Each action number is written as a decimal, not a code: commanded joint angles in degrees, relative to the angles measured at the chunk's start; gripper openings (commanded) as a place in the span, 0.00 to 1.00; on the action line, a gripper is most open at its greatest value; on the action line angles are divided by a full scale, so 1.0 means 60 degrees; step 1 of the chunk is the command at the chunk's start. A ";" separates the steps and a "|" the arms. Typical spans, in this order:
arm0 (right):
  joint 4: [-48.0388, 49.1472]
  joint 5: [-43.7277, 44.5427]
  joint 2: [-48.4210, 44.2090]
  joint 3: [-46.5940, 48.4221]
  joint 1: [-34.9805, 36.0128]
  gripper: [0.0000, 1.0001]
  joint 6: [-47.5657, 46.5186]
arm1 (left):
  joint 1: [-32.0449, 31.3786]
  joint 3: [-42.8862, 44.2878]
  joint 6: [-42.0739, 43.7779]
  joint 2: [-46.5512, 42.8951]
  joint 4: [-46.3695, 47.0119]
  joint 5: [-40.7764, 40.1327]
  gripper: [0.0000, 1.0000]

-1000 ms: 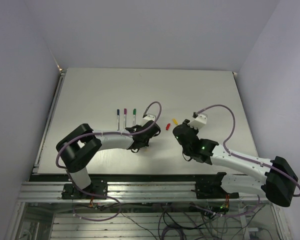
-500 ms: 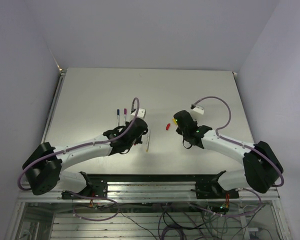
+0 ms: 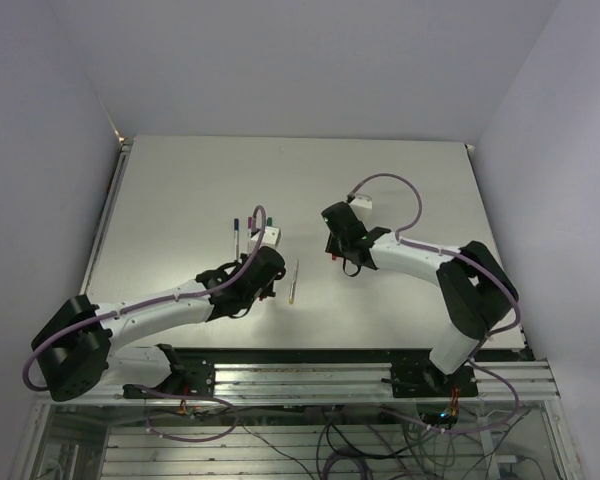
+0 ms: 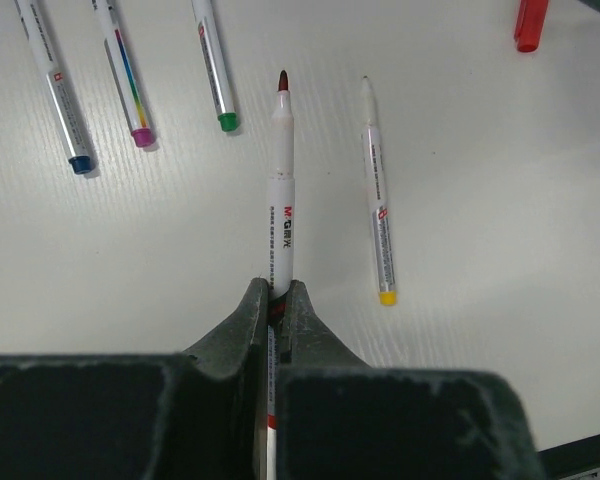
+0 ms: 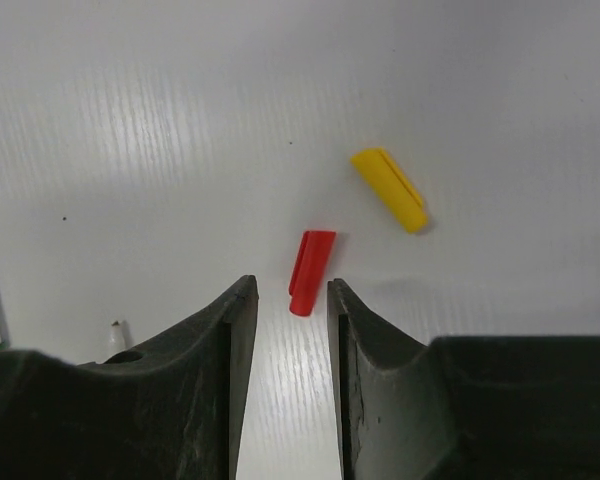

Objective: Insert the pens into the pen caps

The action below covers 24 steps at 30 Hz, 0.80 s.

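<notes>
White pen (image 4: pixel 281 255) with "M&G" lettering (image 4: pixel 288 212)

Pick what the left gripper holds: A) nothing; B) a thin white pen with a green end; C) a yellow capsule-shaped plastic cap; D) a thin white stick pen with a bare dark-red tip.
D: the left wrist view shows the left gripper shut on the thin white stick pen with a bare dark-red tip.

White left arm (image 3: pixel 160 303) and right arm (image 3: pixel 412 258), black joints (image 3: pixel 477 290), purple cables (image 3: pixel 385 178) (1 each); grey wedge-fingered left hand (image 4: pixel 277 290), right hand (image 5: pixel 286 290).
</notes>
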 commanded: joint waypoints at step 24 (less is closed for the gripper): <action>-0.0451 0.0485 0.1696 0.0936 -0.0106 0.34 0.0408 | -0.0048 -0.0253 -0.0076 -0.0310 0.0437 0.0146 0.07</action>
